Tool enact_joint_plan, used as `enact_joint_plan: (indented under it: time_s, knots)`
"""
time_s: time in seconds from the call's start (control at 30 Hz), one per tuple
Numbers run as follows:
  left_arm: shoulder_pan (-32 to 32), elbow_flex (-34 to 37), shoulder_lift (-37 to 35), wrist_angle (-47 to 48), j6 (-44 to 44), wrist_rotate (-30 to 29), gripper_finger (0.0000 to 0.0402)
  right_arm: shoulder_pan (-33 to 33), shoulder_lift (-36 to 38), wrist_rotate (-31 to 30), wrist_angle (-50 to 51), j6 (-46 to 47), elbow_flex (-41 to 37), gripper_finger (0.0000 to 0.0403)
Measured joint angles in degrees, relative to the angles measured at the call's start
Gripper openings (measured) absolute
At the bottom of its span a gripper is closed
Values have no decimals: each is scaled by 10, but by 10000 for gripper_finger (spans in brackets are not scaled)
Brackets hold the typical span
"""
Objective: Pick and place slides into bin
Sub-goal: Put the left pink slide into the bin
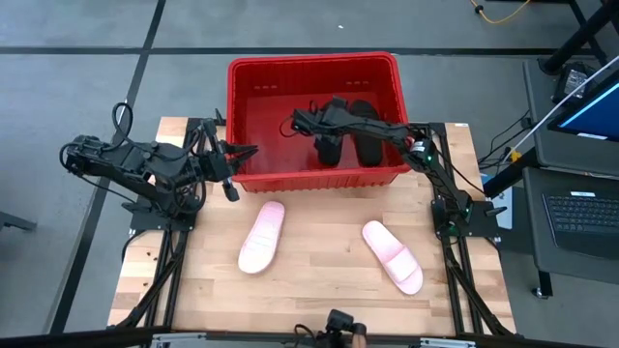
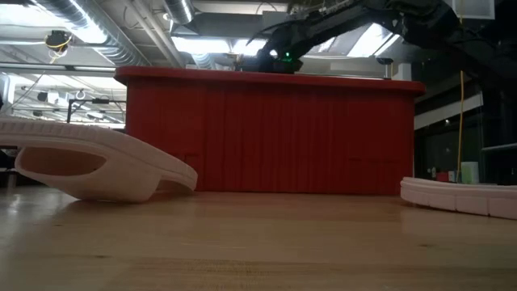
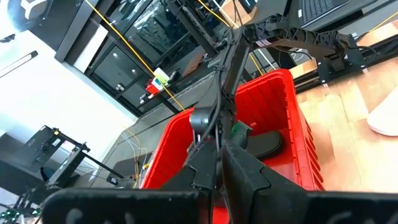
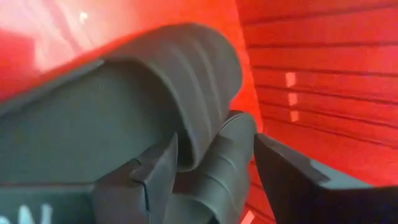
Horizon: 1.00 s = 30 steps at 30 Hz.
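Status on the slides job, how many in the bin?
Done: two black slides lie inside the red bin. In hand: the right gripper is over the bin with fingers apart, straddling a black slide's strap rather than clamping it, so this looks like a grasp being lined up. Left: two pink slides on the table. The left gripper waits shut by the bin's left front corner.

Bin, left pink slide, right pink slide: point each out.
bin [image 1: 311, 180], high view, front wall.
left pink slide [image 1: 262, 238], high view, middle of the footbed.
right pink slide [image 1: 393, 255], high view, strap over the footbed.
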<state>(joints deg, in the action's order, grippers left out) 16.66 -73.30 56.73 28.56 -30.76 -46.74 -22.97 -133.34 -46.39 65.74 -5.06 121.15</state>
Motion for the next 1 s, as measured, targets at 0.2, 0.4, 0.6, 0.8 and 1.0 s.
enact_joint_plan:
  time_s: [0.2,0.4,0.6,0.8,1.0]
  knots:
    - [0,0,0,0,-3,0,20,10,0,37,59,-14,72,206]
    - [0,0,0,0,-35,0,20,14,7,43,130,-47,139,206]
    - [2,0,-9,6,-35,42,20,20,30,40,175,-72,130,206]
    - [2,0,-36,17,3,104,20,37,30,32,228,-27,130,195]
    - [2,0,-49,20,45,108,20,71,52,-20,242,-48,130,97]
